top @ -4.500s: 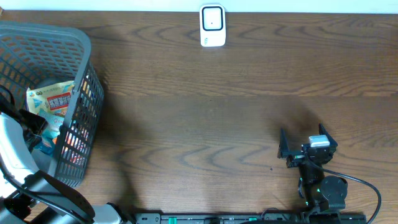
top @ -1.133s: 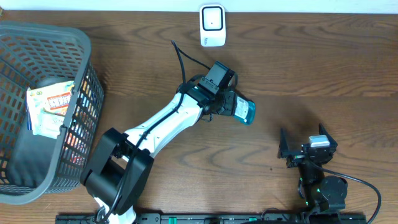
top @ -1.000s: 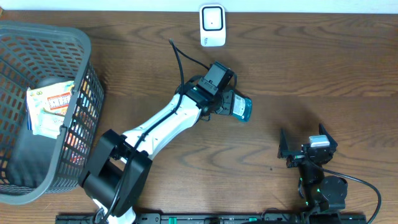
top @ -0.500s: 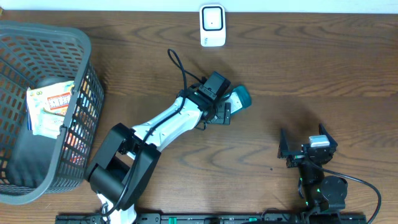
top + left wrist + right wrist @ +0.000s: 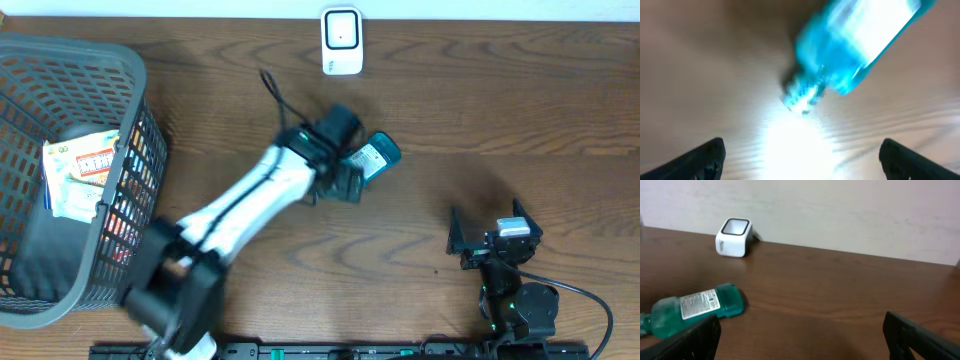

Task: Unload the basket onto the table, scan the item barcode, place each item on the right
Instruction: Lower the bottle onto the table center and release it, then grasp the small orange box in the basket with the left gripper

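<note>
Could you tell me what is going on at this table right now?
The left gripper hovers with its fingers open over a teal bottle. The bottle lies on its side on the table, not held, short of the white scanner at the far edge. The right gripper rests open near the front, idle. A basket with packets stands at the left.

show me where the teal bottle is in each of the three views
overhead: teal bottle near the middle, below the white scanner.
left wrist: teal bottle upper right, blurred.
right wrist: teal bottle lower left, on its side.
shared landmark: white scanner, top centre overhead, upper left in right wrist; absent from left wrist.
</note>
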Tool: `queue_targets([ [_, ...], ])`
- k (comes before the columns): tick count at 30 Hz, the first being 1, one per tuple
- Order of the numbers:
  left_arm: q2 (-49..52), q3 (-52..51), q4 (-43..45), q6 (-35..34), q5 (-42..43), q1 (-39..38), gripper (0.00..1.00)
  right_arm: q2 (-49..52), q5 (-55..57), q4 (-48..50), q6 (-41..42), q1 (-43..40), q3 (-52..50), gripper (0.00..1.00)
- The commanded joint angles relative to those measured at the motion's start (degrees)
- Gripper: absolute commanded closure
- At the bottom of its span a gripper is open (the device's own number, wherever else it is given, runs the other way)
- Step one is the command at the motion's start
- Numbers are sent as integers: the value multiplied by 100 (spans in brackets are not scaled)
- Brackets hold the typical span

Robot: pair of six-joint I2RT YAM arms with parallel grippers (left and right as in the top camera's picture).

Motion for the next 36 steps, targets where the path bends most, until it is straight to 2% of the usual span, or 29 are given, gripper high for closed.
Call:
queue_targets([
  [1, -1250, 1314, -170, 498, -726, 590, 2, 7, -26, -15, 87, -46, -4, 1],
  [4, -1897, 1989, -83, 494, -925, 1368, 2, 7, -28, -15, 87, -46, -4, 1],
  [8, -2420, 2197, -107, 398, -1128, 2621, 2, 7, -28, -15, 87, -46, -4, 1],
  [14, -2358, 2079, -1633, -981, -1110, 5171, 2, 7, -28, -15, 87, -46, -4, 1],
  [16, -2083, 1869, -2118, -1410, -791, 5952, 2, 7, -26, -15, 87, -46, -4, 1],
  [18, -1821, 1652, -2363, -1685, -407, 6406, 2, 7, -28, -15, 87, -46, -4, 1],
  [23, -1130, 1071, -2476, -2293, 282, 6913, 2, 7, -26, -15, 87, -46, -4, 1],
  [24, -883, 835, -2468, -2625, 374, 6940, 2, 7, -28, -15, 87, -46, -4, 1],
  [30, -402, 225, -2347, -3300, 372, 6900, 2, 7, -28, -15, 87, -46, -4, 1],
  [36, -363, -654, -1742, -3989, -9, 6900, 2, 7, -26, -15, 87, -46, -4, 1],
])
